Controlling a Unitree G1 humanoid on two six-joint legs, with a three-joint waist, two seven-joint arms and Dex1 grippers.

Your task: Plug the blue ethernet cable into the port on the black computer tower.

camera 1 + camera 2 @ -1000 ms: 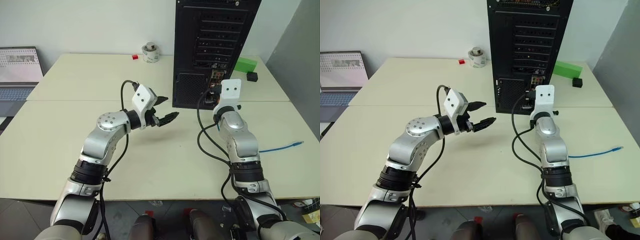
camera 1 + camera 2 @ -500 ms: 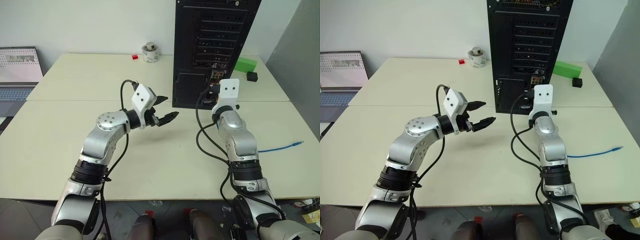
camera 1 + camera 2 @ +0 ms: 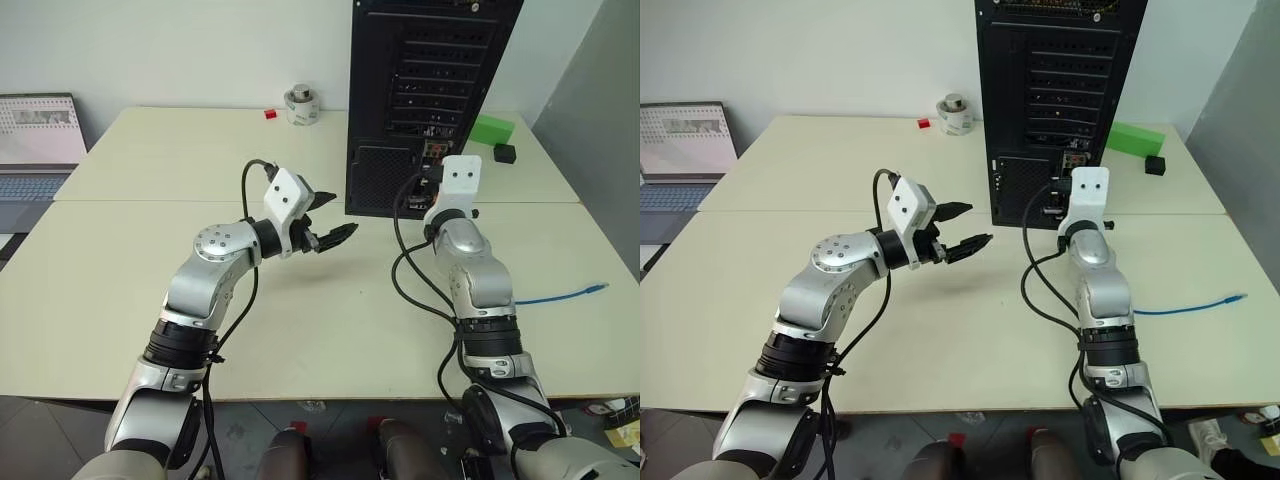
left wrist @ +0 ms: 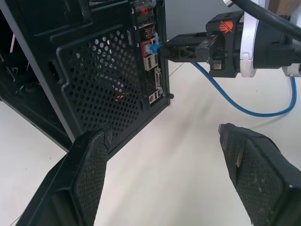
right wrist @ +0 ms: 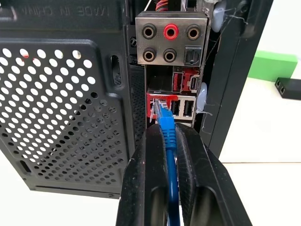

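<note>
Right wrist view: right gripper (image 5: 168,141) clenched on blue ethernet cable (image 5: 168,134), plug at port of black computer tower (image 5: 66,94) — not visibly seated; left gripper (image 4: 169,165) released, idle.

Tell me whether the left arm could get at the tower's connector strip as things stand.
Probably not cleanly. The left gripper hangs open, off to the side of the black computer tower, but the right gripper is already at the connector strip, shut on the blue ethernet cable, crowding the approach.
</note>
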